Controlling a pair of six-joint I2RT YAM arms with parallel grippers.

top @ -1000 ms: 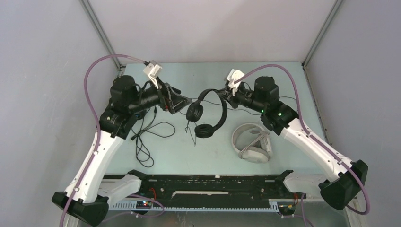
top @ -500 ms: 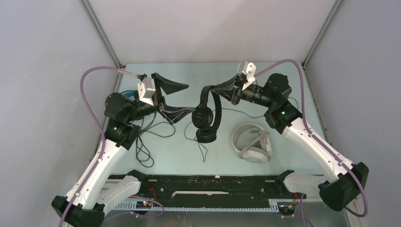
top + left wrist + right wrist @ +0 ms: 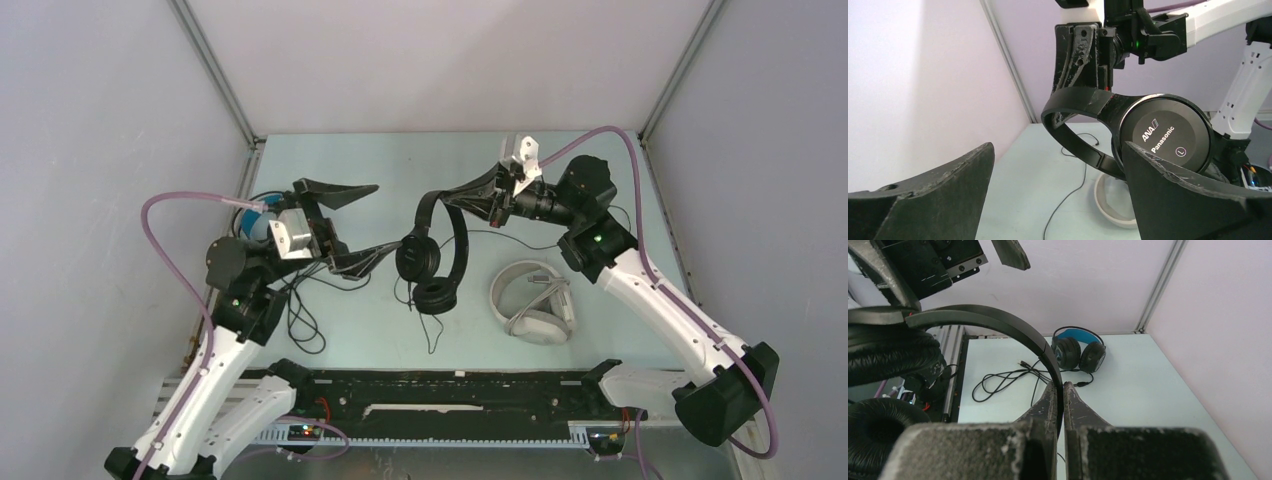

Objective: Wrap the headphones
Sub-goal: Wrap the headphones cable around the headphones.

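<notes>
My right gripper (image 3: 452, 200) is shut on the headband of the small thin black headset (image 3: 436, 250) and holds it up off the table, ear cups hanging, its cable (image 3: 430, 325) dangling. In the right wrist view the headband (image 3: 998, 322) runs between my closed fingers (image 3: 1060, 390). My left gripper (image 3: 388, 217) is wide open just left of the ear cup, its lower fingertip close to it. In the left wrist view the ear cup (image 3: 1168, 135) sits beside the right finger (image 3: 1188, 195). The white headset (image 3: 533, 303) lies on the table at right. The black headset with blue lining (image 3: 1079, 347) lies at far left.
Loose black cable (image 3: 300, 315) lies in loops on the table under my left arm; it also shows in the right wrist view (image 3: 1003, 377). A thin cable (image 3: 1073, 192) runs across the table. Grey walls enclose the table, and a black rail (image 3: 440, 385) runs along the near edge.
My left gripper has turned and risen a little. My right gripper has turned and raised the thin black headset slightly.
</notes>
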